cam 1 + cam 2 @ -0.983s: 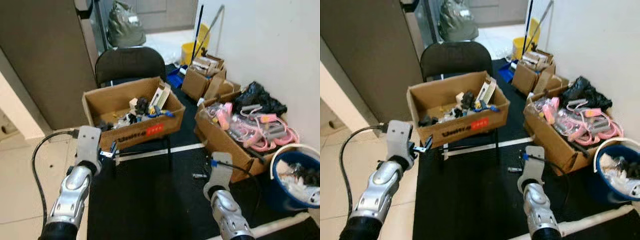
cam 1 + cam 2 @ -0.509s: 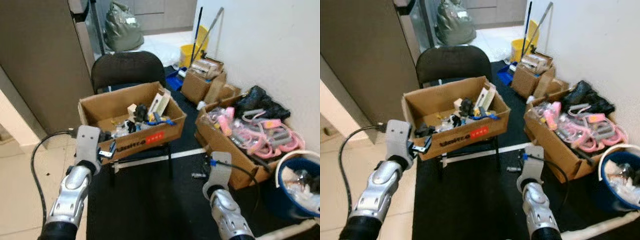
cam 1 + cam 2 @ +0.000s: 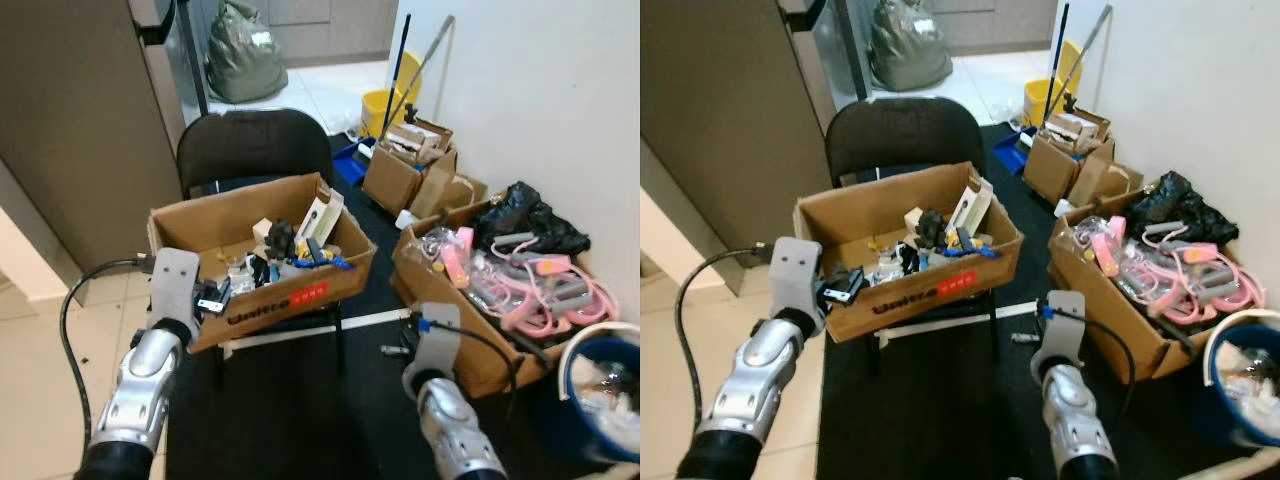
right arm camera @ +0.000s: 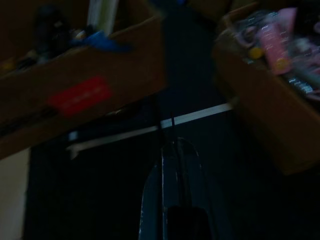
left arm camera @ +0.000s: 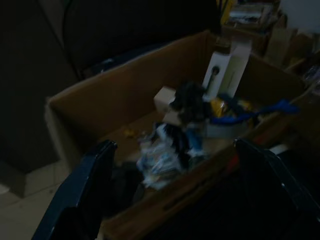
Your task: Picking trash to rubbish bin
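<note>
Left pincer (image 5: 172, 195), fingers spread, faces trash (image 5: 165, 150) in the cardboard box (image 3: 300, 290) (right pincer (image 4: 175, 187) pressed together).

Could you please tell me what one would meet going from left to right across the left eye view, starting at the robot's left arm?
Left gripper → cardboard box on the black chair → right gripper → cardboard box of pink hangers → blue bucket.
</note>
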Robot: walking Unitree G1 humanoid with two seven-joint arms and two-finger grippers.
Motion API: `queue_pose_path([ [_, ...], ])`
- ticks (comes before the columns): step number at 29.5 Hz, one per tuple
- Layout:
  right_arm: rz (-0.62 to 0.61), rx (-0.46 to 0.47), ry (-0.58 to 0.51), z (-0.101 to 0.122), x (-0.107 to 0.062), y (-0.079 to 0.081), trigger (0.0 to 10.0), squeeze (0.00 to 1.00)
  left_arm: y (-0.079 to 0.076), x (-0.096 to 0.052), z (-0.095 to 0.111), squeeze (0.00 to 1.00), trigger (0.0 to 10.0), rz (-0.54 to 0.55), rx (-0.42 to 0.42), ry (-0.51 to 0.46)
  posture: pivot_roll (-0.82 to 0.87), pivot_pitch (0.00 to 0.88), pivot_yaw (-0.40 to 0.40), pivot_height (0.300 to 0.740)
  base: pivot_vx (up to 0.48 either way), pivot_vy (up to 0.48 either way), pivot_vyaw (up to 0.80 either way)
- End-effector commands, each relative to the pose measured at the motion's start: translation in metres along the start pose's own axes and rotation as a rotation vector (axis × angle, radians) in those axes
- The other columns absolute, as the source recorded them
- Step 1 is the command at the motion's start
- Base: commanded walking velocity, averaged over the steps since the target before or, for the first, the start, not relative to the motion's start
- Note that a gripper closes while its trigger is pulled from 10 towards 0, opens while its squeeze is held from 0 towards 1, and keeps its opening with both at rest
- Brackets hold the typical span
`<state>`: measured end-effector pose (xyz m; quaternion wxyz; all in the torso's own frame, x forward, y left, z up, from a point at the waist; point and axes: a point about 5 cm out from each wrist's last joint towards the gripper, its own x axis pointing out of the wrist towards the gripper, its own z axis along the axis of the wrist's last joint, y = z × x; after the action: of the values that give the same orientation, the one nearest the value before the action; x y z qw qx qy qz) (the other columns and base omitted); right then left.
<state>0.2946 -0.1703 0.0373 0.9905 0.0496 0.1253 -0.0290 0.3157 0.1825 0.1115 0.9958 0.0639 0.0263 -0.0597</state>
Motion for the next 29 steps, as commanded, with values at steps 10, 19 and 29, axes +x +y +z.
queue_pose_path([
  [10, 0.128, 0.051, -0.130, 0.034, 0.009, 0.026, 10.0, 0.00, 0.005, -0.004, -0.005, 0.00, 10.0, 0.008, 0.009, 0.028, 0.03, 0.127, 0.028, 0.740, 0.297, 0.000, 0.00],
  [19, 0.193, -0.062, -0.148, 0.044, 0.013, 0.039, 10.0, 0.00, 0.001, -0.006, -0.003, 0.00, 10.0, 0.001, 0.006, 0.019, 0.04, 0.127, 0.023, 0.740, 0.297, 0.000, 0.44],
  [29, 0.213, -0.005, -0.237, 0.073, 0.018, 0.048, 10.0, 0.00, 0.002, -0.005, -0.001, 0.00, 10.0, 0.001, 0.010, 0.016, 0.04, 0.122, 0.025, 0.740, 0.296, 0.000, 0.24],
])
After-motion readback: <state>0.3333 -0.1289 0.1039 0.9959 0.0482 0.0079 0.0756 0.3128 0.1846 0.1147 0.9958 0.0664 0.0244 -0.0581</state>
